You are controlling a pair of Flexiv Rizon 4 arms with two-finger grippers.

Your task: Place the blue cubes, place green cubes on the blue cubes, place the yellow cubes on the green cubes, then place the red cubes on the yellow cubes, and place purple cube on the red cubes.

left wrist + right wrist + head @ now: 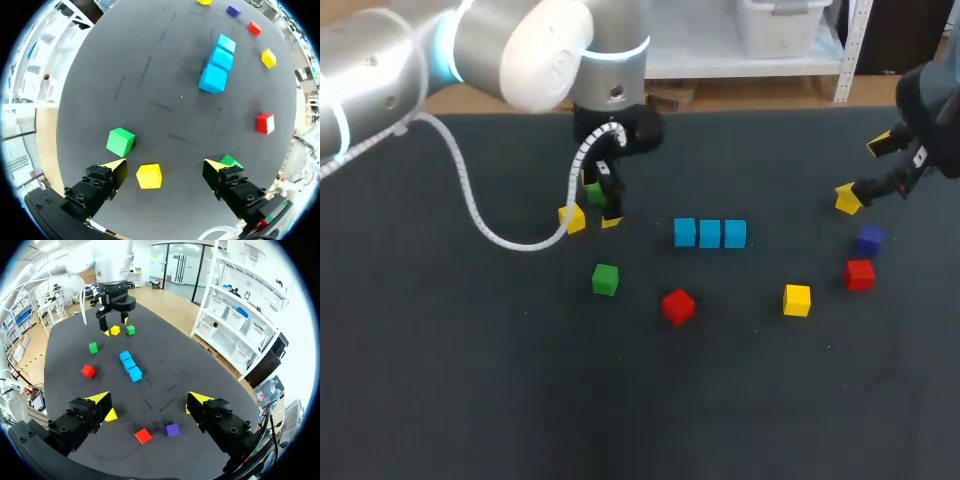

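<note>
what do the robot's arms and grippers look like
The left arm is made of rounded silver-grey links with glowing light-blue rings at the joints, and a white coiled cable runs down to its wrist. The left gripper and right gripper match: two blocky black fingers with visible screws, each ending in a bright yellow wedge tip.
</note>
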